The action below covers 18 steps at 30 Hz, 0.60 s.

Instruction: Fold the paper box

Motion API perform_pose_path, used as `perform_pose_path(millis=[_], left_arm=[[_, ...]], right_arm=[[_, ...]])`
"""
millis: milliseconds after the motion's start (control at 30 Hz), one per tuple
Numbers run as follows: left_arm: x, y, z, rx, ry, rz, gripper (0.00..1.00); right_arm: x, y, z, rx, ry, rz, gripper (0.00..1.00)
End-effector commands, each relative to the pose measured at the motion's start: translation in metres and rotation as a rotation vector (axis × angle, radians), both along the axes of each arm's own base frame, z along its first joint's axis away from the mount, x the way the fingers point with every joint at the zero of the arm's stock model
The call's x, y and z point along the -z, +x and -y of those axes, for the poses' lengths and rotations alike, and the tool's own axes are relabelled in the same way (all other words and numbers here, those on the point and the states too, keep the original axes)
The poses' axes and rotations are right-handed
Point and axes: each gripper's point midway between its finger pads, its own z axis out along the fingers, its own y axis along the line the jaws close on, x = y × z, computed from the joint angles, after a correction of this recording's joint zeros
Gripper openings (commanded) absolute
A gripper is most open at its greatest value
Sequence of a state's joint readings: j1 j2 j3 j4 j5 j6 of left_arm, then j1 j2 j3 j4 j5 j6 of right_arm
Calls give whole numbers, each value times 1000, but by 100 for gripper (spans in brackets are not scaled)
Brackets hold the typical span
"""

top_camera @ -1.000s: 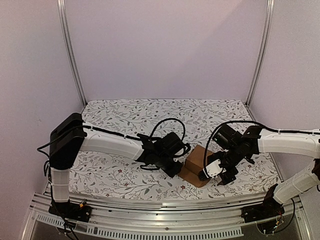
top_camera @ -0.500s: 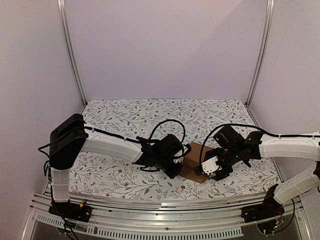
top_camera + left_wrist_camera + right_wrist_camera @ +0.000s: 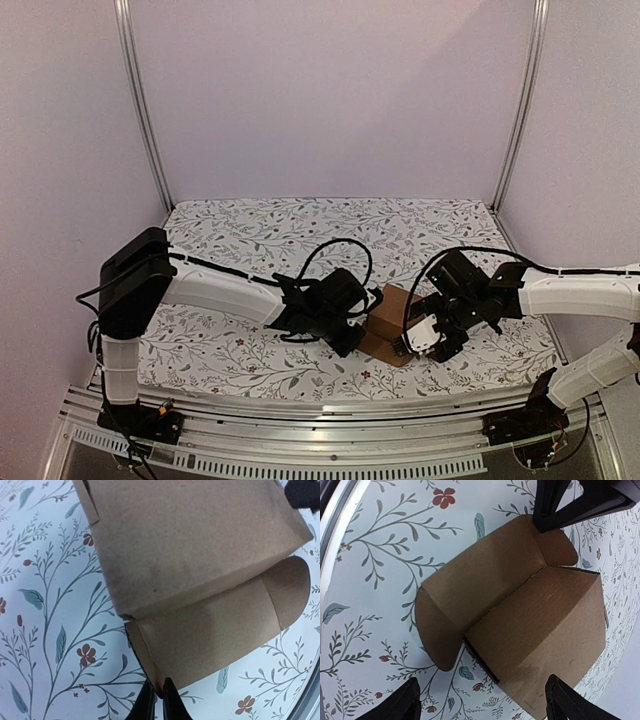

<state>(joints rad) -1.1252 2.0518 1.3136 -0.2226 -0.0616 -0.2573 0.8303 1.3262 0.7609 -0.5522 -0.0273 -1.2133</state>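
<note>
1. One paper box (image 3: pixel 393 315), plain brown and partly folded up, sits on the floral counter (image 3: pixel 250 230) between the two arms, near the front edge.
2. One flap (image 3: pixel 485 575) with two rounded ends lies flat on the counter.
3. The left pincer (image 3: pixel 156 703) has its fingers pressed together, pinching that flap's edge.
4. The right pincer (image 3: pixel 482 702) is spread wide, at the right end of the box.
</note>
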Motion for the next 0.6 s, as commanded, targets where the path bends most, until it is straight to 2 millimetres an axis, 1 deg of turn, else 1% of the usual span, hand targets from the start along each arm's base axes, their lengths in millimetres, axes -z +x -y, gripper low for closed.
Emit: perform_pose_path(millis=[0,133,300,367,467,567], left_arm=[[-14,6,-1,7,-5,41,8],[-17,7,-1,5,-7,46,8],[-20,8,-1,2,-9,56,8],[-22,8,1,2,-15,58,8],[-25,7,1,-1,-16,69,8],[-25,8,-1,-5,-9,75,7]], right_arm=[[0,20,-10,15,25,101,84],[-2,22,-17,29,68,100,80],[-2,22,-17,62,77,79,78],[1,13,-19,48,85,34,78],[7,7,-11,34,51,19,81],[4,-3,-4,12,23,-14,87]])
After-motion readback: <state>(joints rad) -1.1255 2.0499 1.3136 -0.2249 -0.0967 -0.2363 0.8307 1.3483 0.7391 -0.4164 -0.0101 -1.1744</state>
